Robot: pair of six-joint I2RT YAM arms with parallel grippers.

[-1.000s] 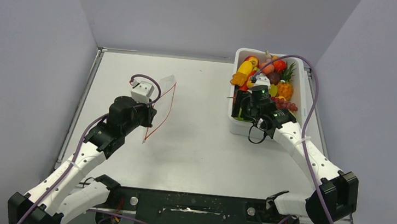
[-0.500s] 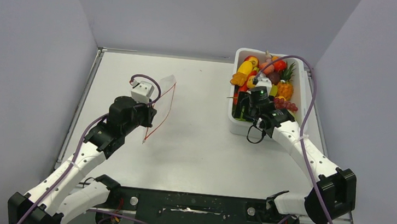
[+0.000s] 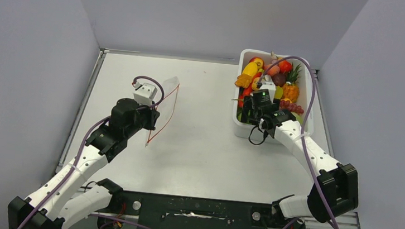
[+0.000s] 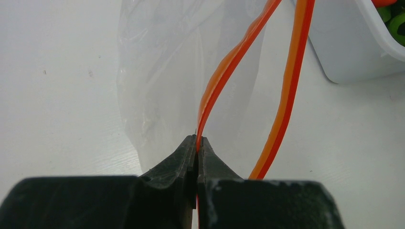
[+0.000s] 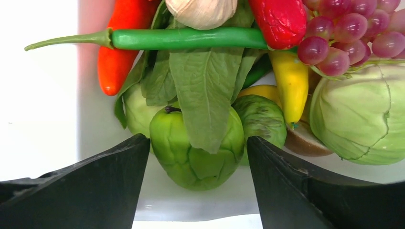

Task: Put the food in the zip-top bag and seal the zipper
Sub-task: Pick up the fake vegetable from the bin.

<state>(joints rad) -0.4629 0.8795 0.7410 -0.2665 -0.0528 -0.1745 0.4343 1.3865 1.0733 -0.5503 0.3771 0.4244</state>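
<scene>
Grey-walled booth, white counter (image 3: 203,142). Both arms reach out from the near edge.

Left side: the zip-top bag (image 4: 157,71) hangs from the left fingers, a little left of centre and well apart from the tub. It is clear and crinkly, with its mouth gaping. The zipper (image 4: 224,71) shows as two red-orange strips split apart. The left fingers (image 4: 184,157) are pressed together, pinching one strip about midway along. The other strip runs free just to the right.

Right side: a white tub (image 3: 309,97) sits at the far right of the counter, piled with the food. The right fingers (image 5: 110,176) are spread wide at the tub's near end, gripping nothing. A green apple-like fruit (image 5: 181,152) sits between them. A green leaf (image 5: 205,90) drapes over that fruit. A green chili (image 5: 191,38) lies across above, with a red chili (image 5: 117,52) at the left wall. A yellow chili (image 5: 291,90), purple grapes (image 5: 348,33) and a pale cabbage (image 5: 367,114) are off to the right. All the food is in the tub.
</scene>
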